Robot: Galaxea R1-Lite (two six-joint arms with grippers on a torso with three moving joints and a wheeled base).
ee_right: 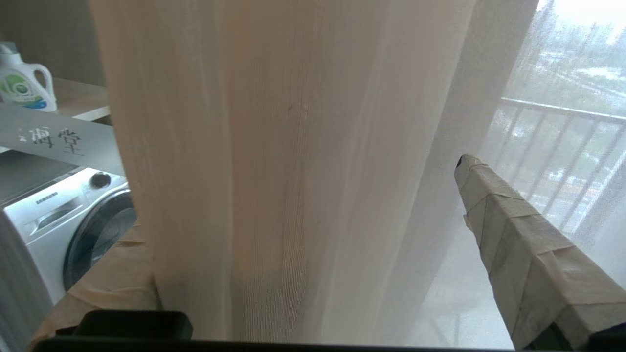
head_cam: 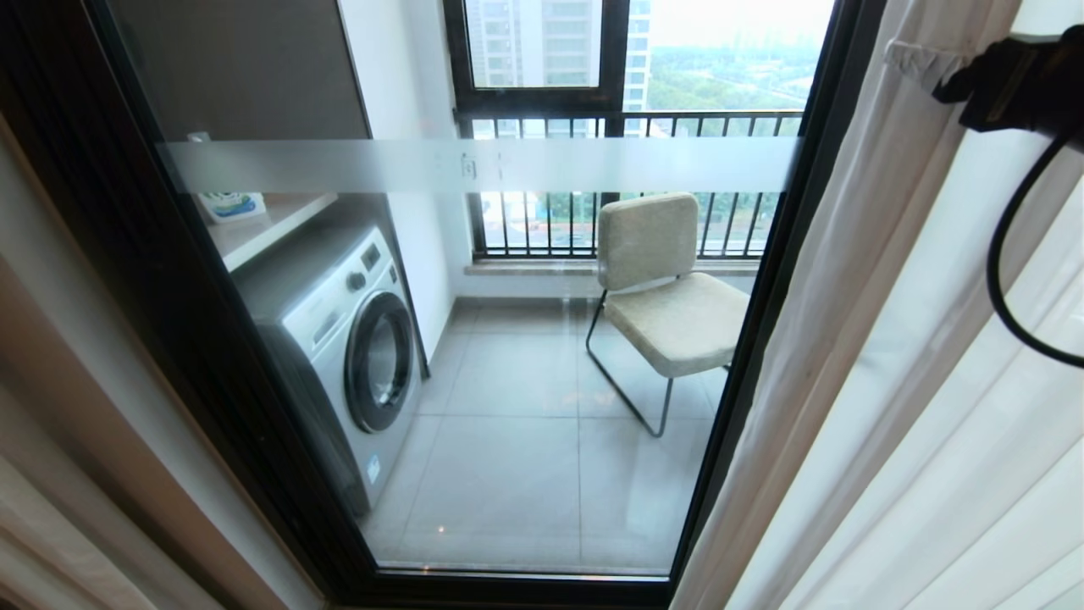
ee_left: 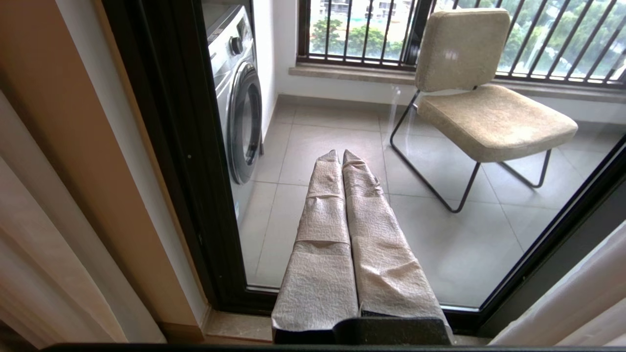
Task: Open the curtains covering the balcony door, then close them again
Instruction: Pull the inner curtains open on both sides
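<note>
While the balcony door [head_cam: 508, 356] stands uncovered, the curtains [head_cam: 889, 381] hang bunched at three o'clock of the head view. The right gripper [ee_right: 303, 254] has its jaws spread wide, straddling the cream fold without pinching it. If they close on only the outer pleat, the cloth may slip free or the sheer may lag behind. The left gripper [ee_left: 341, 155], jaws pressed together and empty, is idle, facing the glass.
</note>
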